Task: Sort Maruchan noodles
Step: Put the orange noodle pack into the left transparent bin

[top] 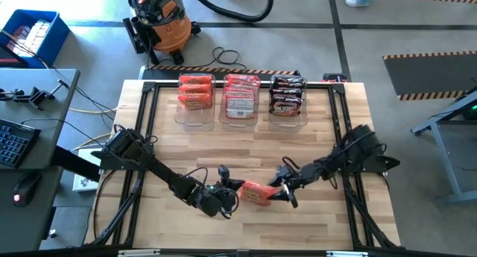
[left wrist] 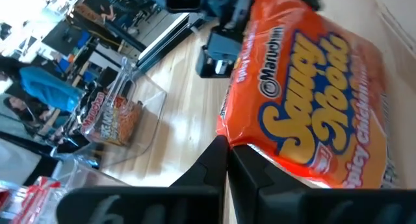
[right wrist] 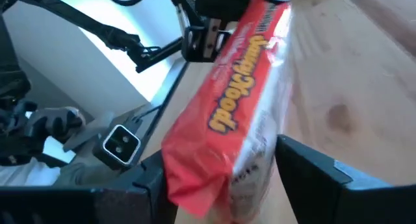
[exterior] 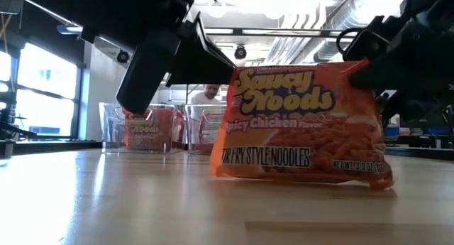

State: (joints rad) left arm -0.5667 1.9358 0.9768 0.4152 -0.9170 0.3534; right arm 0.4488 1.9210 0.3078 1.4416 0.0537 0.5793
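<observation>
One orange-red Maruchan packet [top: 256, 191] is near the middle of the table's near half, between both grippers. In the low view the packet [exterior: 298, 124] stands on a long edge, printed face toward the near side. My left gripper [top: 232, 188] is shut on its left end. My right gripper [top: 285, 188] is at its right end, fingers open on either side. Other packets lie sorted by colour in three clear bins at the far edge: orange [top: 195, 93], red-and-white [top: 241, 97] and dark [top: 287, 95]. My left gripper [left wrist: 226, 152] pinches the packet's thin sealed edge [left wrist: 237, 141] at its left end between two closed fingers, coming level from the table's left. My right gripper [right wrist: 218, 175] is part open around the packet's right end [right wrist: 214, 165], not yet gripping it, one finger [right wrist: 151, 178] toward the printed face and one [right wrist: 305, 165] toward the back, coming from the table's right. The packet stands upright, and its lower edge [exterior: 305, 175] is at the tabletop.
The clear bins [exterior: 142, 128] stand in a row along the far edge, well behind the packet. Bare wood lies between the bins and the grippers and toward the near edge [top: 246, 231]. A black frame rail [top: 149, 123] runs around the tabletop. A person [exterior: 208, 94] shows beyond the table.
</observation>
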